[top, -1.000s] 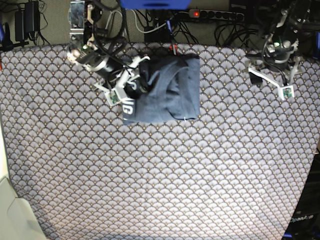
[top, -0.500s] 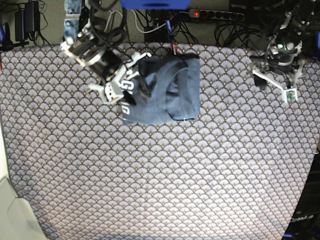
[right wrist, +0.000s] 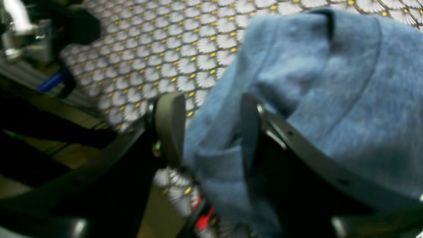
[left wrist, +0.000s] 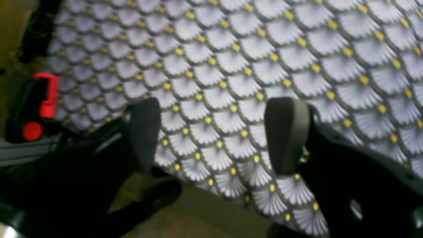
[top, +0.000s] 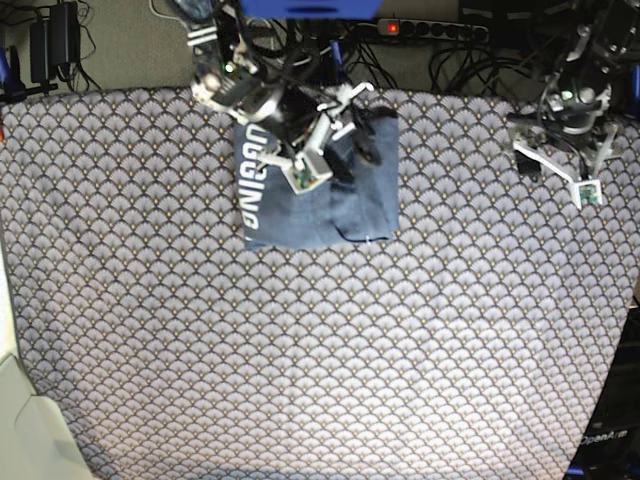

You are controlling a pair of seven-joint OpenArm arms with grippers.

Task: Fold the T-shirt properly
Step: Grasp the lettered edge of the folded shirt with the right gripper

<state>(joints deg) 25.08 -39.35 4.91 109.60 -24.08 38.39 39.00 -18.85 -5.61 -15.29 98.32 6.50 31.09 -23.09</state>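
The right gripper (top: 335, 140) sits over the far edge of the T-shirt (top: 350, 205), jaws parted with a fold of blue cloth between its pads (right wrist: 170, 127); whether it grips is unclear. The shirt lies folded on the tablecloth (top: 300, 350). Far right, the left gripper (top: 560, 165) hangs wide open, holding nothing
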